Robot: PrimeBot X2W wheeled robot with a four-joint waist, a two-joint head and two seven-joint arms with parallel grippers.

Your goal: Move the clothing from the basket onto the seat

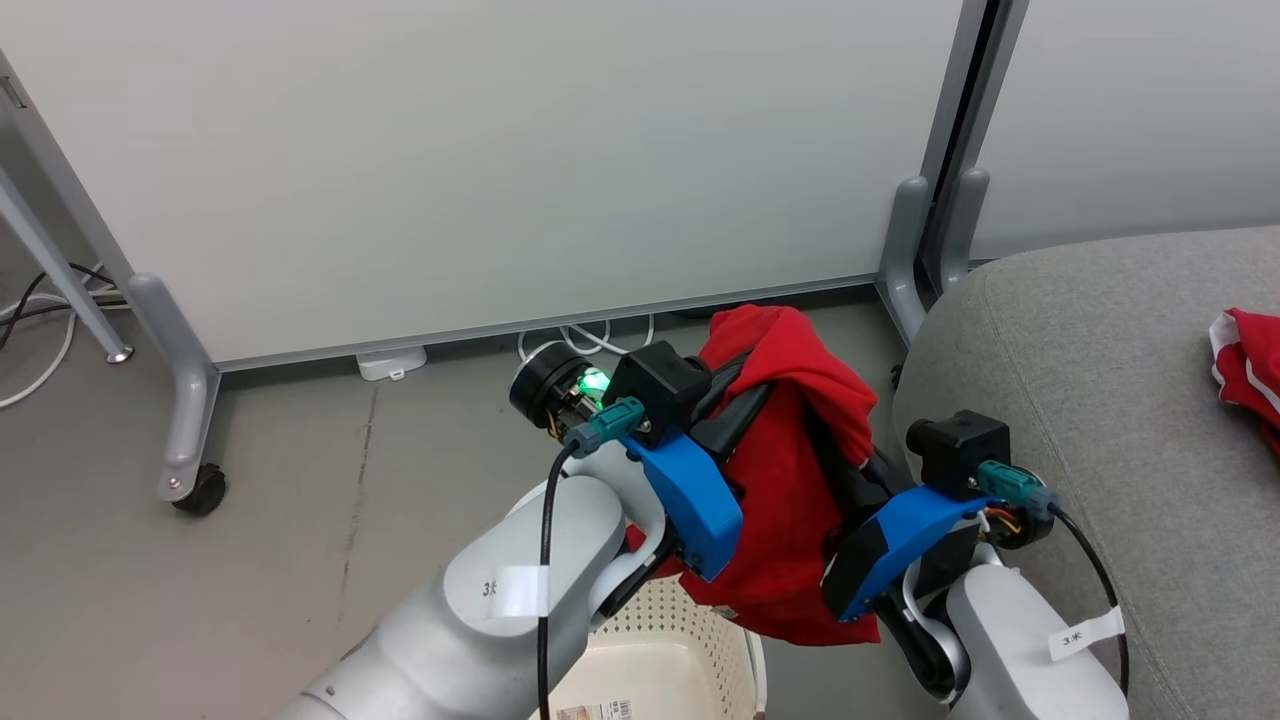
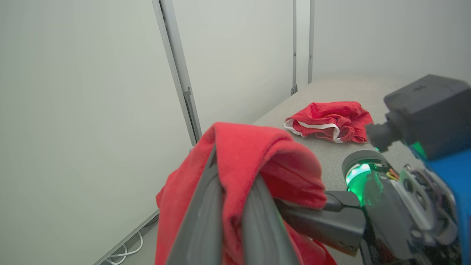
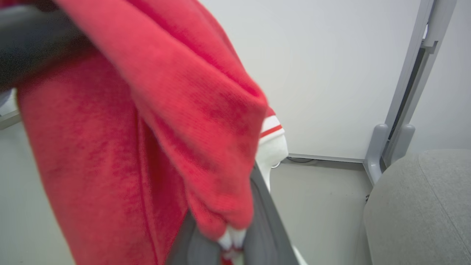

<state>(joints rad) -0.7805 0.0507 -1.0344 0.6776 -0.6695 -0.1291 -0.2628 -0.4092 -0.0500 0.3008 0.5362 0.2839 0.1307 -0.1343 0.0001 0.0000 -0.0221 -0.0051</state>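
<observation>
A red garment (image 1: 790, 480) hangs in the air between my two grippers, above the cream perforated basket (image 1: 690, 620) at the bottom edge. My left gripper (image 1: 742, 400) (image 2: 232, 184) is shut on its upper fold, and fabric drapes over the fingertips. My right gripper (image 1: 840, 465) (image 3: 230, 237) is shut on the same garment lower down, at a white edge. A white cuff with a red stripe (image 3: 272, 136) shows in the right wrist view. A second piece of red clothing with white trim (image 2: 327, 121) (image 1: 1250, 370) lies crumpled on the grey seat (image 1: 1100, 400).
White partition panels on grey wheeled feet (image 1: 190, 440) stand behind the basket. Another grey panel post (image 1: 915, 250) rises by the seat's corner. Cables and a white box (image 1: 390, 362) lie on the grey floor under the panel.
</observation>
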